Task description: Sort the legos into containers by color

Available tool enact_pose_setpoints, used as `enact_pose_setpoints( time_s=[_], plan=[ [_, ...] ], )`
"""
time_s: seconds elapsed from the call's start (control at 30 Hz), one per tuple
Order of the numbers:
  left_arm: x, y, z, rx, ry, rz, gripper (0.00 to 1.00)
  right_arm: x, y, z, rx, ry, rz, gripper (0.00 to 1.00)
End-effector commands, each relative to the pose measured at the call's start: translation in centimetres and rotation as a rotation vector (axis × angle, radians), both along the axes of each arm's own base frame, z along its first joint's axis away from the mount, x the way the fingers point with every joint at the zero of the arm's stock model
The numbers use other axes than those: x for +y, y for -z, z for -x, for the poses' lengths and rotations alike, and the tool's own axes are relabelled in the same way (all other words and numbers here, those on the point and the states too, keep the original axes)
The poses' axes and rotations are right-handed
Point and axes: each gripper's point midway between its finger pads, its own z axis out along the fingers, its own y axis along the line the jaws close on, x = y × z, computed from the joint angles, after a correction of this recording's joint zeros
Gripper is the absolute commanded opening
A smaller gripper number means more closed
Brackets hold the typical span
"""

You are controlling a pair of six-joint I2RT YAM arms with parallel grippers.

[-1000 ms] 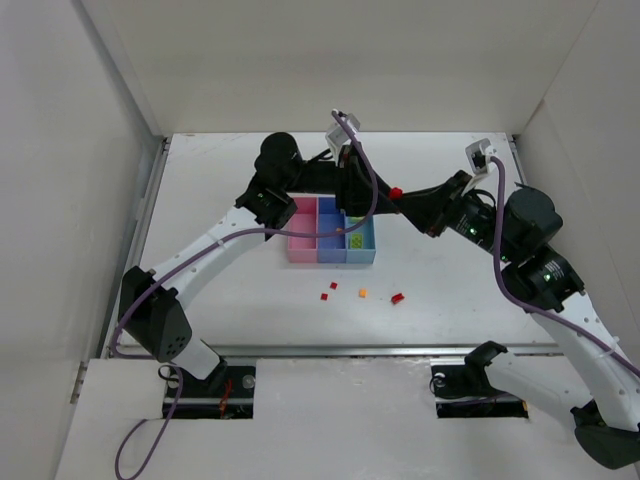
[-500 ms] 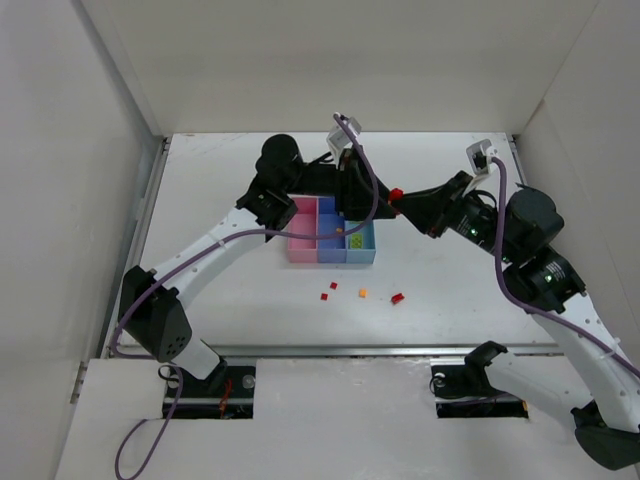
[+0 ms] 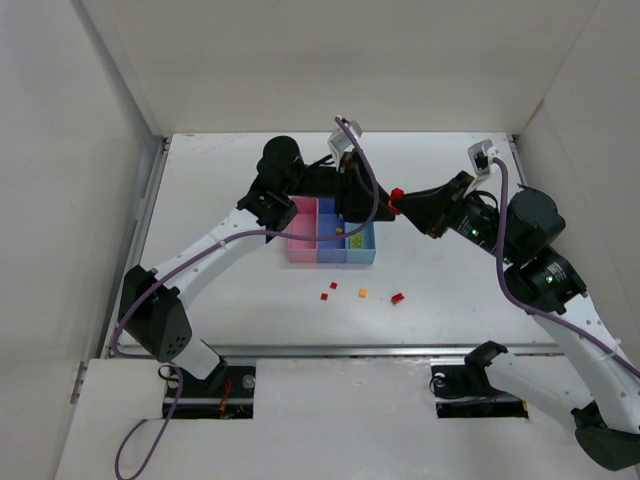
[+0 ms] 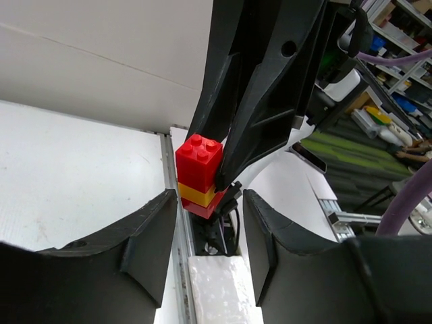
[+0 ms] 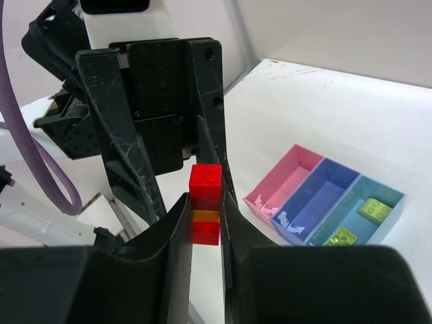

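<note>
1. The task is only partly done. Two yellow-green legos (image 5: 373,208) lie in the light blue bin (image 5: 395,202). As far as the right wrist view shows, the pink bin (image 5: 260,201) and the blue-violet bin (image 5: 317,199) hold nothing.
2. The three containers (image 3: 330,258) sit joined in a row at the middle of the worktop (image 3: 450,280).
3. Four small legos lie loose on the worktop in front of the bins: three red ones (image 3: 397,298) and an orange one (image 3: 362,293).
4. A lego stack (image 5: 205,183), red over orange-yellow over red, is raised beside the bins. It would have to be pulled apart before its pieces can be sorted.
5. The right hand (image 5: 204,223) is clamped on the lego stack.
6. The left hand (image 4: 209,206) has its fingers apart on either side of the stack's free end, with a gap showing on one side, so it does not grip yet.
7. No brand, label or writing can be read in any view.
</note>
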Motion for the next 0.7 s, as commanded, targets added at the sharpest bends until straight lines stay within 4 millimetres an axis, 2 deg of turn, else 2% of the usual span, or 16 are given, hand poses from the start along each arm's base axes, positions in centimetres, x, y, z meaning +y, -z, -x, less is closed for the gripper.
enact_pose_setpoints(
  time_s=[0.0,0.17,0.23,0.37,0.5,0.67],
  plan=[
    [0.7,-2.4,1.0,-0.065,0.008,0.055,0.39,-0.2,-2.9,0.9,-0.082,-0.010,-0.047,0.00],
    [0.5,-2.0,0.8,-0.049,0.009,0.048,0.29,-0.2,-2.9,0.9,-0.082,-0.010,-0.047,0.00],
    [0.5,-2.0,0.8,-0.049,0.009,0.048,0.16,-0.2,-2.9,0.9,-0.082,-0.010,-0.047,0.00],
    [0.4,-2.6,0.3,-0.041,-0.020,0.059,0.00,-0.2,-2.9,0.9,-0.082,-0.010,-0.047,0.00],
    [0.4,-2.6,0.3,-0.041,-0.021,0.059,0.00,-0.2,-2.9,0.9,-0.082,-0.010,-0.047,0.00],
    [0.6,-0.9,0.7,-0.038,-0.003,0.034,0.00,-0.7,-3.2,0.6,-0.080,0.030,-0.062,0.00]
  ],
)
